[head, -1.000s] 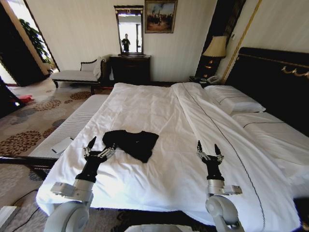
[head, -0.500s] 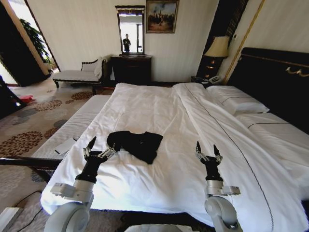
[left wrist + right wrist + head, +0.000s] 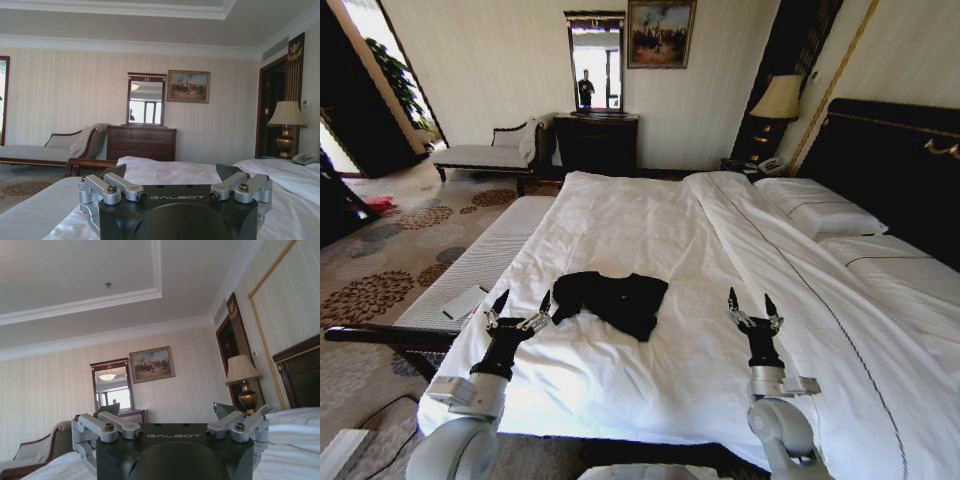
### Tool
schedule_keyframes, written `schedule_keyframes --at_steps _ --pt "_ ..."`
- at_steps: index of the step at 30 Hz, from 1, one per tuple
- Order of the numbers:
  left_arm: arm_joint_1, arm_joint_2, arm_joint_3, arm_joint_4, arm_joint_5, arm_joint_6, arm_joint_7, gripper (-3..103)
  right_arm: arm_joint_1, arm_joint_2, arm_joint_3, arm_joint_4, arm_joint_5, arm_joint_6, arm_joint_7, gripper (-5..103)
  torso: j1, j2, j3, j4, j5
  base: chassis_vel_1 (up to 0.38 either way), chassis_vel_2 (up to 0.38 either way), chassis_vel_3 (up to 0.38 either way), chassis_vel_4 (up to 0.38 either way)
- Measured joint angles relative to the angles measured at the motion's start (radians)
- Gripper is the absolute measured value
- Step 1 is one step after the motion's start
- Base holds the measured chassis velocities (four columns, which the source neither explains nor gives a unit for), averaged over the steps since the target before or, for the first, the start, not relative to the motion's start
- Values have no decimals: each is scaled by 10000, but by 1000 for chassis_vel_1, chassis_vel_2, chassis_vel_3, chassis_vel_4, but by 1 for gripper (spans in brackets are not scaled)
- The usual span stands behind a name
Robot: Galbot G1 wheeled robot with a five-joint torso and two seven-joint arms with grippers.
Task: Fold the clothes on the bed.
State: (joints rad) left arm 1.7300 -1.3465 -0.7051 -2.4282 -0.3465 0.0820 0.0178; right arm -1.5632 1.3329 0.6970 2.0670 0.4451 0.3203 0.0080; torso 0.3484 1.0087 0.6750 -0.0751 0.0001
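The limp, light black T-shirt [image 3: 613, 300] is lying crumpled on the bed [image 3: 650, 230] just beyond the spread-fingered left gripper [image 3: 518, 310], well apart from the equally unclenched right gripper [image 3: 751, 308], and is probably best pinched at its hem corners.

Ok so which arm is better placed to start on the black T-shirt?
Probably the left. The left gripper is open just beside the T-shirt, near its sleeve, while the open right gripper stands well clear over bare duvet.

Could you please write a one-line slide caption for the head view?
Both open pincers, left pincer and right pincer, hover above the bed flanking the black T-shirt.
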Motion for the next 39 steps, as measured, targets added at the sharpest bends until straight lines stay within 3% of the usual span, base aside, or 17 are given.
schedule_keyframes --at_steps 8,30,39 --pt "80 -139 98 -109 143 -16 -36 100 -531 -752 520 471 -460 -655 0 100 0 0 -1 -2 1 20 75 -26 -70" --pt "163 -274 347 -120 320 -75 2 100 -316 -654 465 278 -313 -706 -253 100 0 0 0 -2 0 30 81 -25 -89" --pt "140 -364 414 -79 432 -128 4 100 -368 -605 432 133 -366 -379 -499 100 0 0 0 -1 -3 28 80 -35 -76"
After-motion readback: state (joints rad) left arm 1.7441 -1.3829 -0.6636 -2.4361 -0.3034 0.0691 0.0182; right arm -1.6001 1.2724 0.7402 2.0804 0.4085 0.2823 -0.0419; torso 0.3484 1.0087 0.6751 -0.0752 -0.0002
